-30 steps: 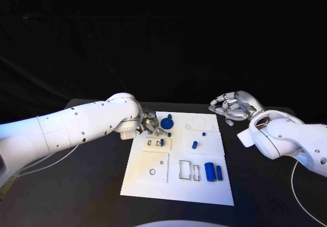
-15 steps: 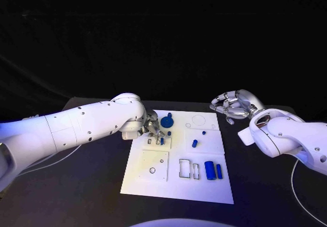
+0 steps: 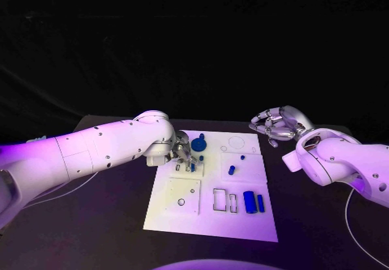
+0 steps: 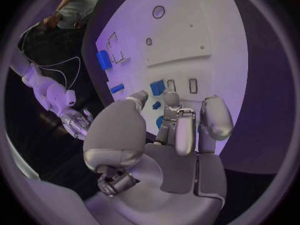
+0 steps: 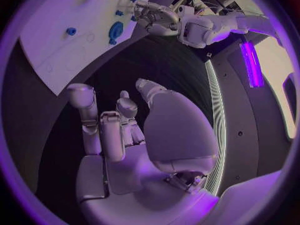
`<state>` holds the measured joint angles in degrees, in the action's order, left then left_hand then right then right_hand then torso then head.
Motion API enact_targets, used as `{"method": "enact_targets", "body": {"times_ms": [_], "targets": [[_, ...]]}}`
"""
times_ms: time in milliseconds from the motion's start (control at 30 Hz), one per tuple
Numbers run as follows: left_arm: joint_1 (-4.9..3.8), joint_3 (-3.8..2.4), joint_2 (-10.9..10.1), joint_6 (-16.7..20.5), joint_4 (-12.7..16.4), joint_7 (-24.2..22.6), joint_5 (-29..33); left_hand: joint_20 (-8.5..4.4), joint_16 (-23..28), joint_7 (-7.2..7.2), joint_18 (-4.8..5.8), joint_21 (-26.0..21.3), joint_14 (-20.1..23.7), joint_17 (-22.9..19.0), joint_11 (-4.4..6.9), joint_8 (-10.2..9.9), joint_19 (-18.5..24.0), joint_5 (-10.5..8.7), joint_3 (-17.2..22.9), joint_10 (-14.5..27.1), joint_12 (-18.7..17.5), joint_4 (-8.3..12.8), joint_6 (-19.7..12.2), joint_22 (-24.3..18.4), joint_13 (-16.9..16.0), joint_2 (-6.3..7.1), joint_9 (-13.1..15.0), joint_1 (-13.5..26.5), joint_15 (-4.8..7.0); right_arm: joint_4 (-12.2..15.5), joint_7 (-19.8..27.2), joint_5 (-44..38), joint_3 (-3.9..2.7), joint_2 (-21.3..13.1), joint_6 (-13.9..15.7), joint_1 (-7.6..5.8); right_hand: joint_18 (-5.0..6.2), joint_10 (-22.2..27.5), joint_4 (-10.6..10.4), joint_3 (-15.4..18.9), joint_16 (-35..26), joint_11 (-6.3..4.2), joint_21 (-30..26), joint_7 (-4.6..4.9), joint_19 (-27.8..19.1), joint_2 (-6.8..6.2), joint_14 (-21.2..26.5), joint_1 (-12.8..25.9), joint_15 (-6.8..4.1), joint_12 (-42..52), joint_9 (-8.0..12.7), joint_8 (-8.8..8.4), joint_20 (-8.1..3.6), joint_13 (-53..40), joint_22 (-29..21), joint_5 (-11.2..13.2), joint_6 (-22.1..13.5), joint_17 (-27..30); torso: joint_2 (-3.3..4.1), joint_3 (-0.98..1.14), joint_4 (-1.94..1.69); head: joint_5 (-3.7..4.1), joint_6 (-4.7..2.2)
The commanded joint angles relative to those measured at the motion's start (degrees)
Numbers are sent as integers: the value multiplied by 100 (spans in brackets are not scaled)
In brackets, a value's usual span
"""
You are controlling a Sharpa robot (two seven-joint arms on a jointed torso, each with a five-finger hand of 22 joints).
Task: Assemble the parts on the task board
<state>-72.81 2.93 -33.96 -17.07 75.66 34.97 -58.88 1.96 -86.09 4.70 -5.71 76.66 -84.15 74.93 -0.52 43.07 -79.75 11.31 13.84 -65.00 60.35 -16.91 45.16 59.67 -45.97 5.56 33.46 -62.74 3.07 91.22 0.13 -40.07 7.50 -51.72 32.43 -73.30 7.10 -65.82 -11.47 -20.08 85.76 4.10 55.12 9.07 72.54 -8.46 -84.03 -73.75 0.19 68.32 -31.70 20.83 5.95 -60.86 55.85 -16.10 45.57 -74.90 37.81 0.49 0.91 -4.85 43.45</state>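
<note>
Progress: several blue parts [image 3: 249,203] lie loose on the task board [image 3: 212,228]; assembly looks unfinished.
Left hand [image 3: 181,151]: over board, fingers' grip cannot be told.
Right hand [image 3: 275,125]: curled, holding nothing.

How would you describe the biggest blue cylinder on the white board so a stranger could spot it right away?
Start at the white task board in the middle of the black table and look to its near right corner. Beside the empty rectangular frames lies the large blue cylinder, with a slimmer blue cylinder just to its right. It is the thickest blue piece there.
</note>
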Motion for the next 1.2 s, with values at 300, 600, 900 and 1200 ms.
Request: {"method": "enact_targets", "body": {"times_ms": [300, 600, 900, 1200], "targets": [[-4, 0, 43, -125, -31, -40, 166, 1, -29, -1, 36, 37, -356, 638, 11, -1, -38, 11, -12, 0, -11, 11, -30, 40, 38, -62, 16, -26, 33, -17, -33, -94, -1, 35, -21, 10, 98, -34, -33, 22, -30, 12, -45, 0, 10, -14, -337, 0, -32, 6, -6, 48, -22, -1, -14, -52, -63, -500, -1, 0, 8, -9, 24], [-3, 2, 57, -140, -66, -49, 215, 3, -31, 1, 41, 51, -354, 650, 9, -7, -52, 30, 60, 14, -30, 19, -46, 69, 70, -117, 46, -190, 31, -15, -50, -153, 0, 38, -36, 12, 99, -35, -38, 22, -33, 12, -54, 1, 7, -10, -336, 2, -31, 7, -6, 50, -23, 0, -21, -57, -65, -497, 3, 0, 2, 5, 36], [-3, 4, 41, -111, -62, -66, 457, -5, -22, -16, 46, 65, -348, 655, 27, -28, -55, 45, 435, 45, -66, 51, -69, 107, 130, -223, 103, -740, 44, -21, -84, -172, 0, 41, -66, 13, 97, -46, -65, 26, -32, 14, -55, 3, 13, 3, -337, 18, -30, 16, -6, 62, -22, -6, -16, -71, -75, -501, 0, 0, 0, 7, 50], [-3, 4, 31, -146, -82, -54, 557, -9, -18, -22, 51, 80, -349, 669, 34, -34, -60, 46, 772, 47, -75, 52, -75, 144, 154, -166, 149, -1023, 49, -18, -91, -171, 0, 37, -62, 14, 97, -55, -75, 28, -31, 15, -59, 3, 13, 8, -339, 25, -30, 24, -7, 66, -22, -14, -19, -74, -78, -506, 1, 6, 2, 4, 58]]}}
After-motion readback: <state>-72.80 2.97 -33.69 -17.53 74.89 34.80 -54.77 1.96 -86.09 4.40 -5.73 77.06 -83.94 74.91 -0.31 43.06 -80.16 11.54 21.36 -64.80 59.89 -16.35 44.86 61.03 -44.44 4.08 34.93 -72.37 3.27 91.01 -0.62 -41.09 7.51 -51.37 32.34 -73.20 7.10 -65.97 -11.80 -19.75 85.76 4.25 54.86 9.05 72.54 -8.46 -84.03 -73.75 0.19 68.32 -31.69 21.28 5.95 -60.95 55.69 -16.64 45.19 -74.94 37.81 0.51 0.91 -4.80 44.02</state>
